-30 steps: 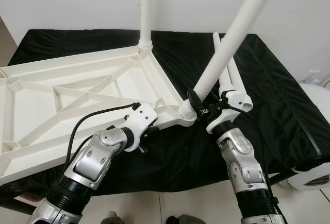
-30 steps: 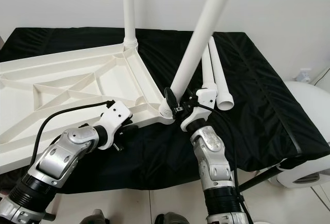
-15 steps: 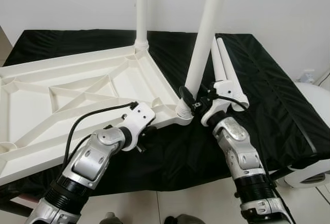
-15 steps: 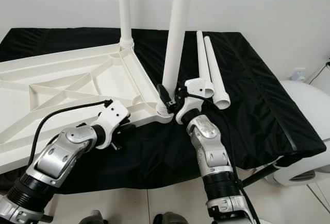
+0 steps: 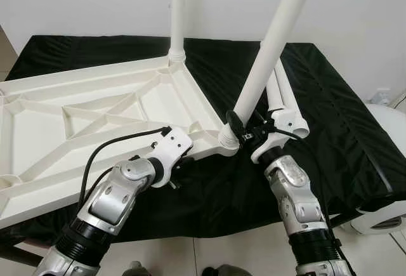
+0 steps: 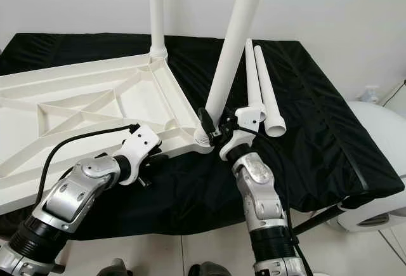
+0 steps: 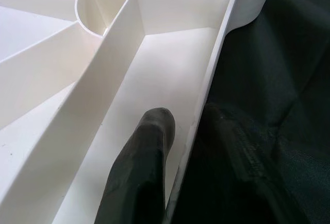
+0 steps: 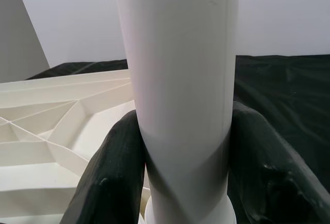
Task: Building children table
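The white ribbed plastic tabletop [image 5: 95,124] lies upside down on the black cloth-covered work surface [image 5: 336,117], filling the left and centre of the head views, so that its corner sockets face up to take legs. One white tubular plastic leg [image 5: 177,9] already stands upright in the far corner socket, top centre of the frame. A second white tubular leg [image 5: 269,54] has its foot at the near right corner socket [image 5: 227,141] and leans up toward the upper right, so it seems not yet seated straight. Two spare white legs [image 6: 265,92] lie side by side on the cloth, right of centre.

The right gripper [image 5: 244,133] is clamped around the base of the leaning leg; the right wrist view shows a black finger [image 8: 111,183] pressed against each side of the tube just above the socket. That low hold probably lets the arm steer or twist the leg home. The right forearm rises from the bottom right, with the wrist bent inward toward the corner.

The left gripper [image 5: 181,162] sits at the tabletop's near edge, lower centre. In the left wrist view one black finger [image 7: 144,172] lies inside the rim [image 7: 216,74], with the wall between it and the other finger, so it appears to pinch the edge and steady the top. The left arm reaches up from the bottom left, elbow bent.
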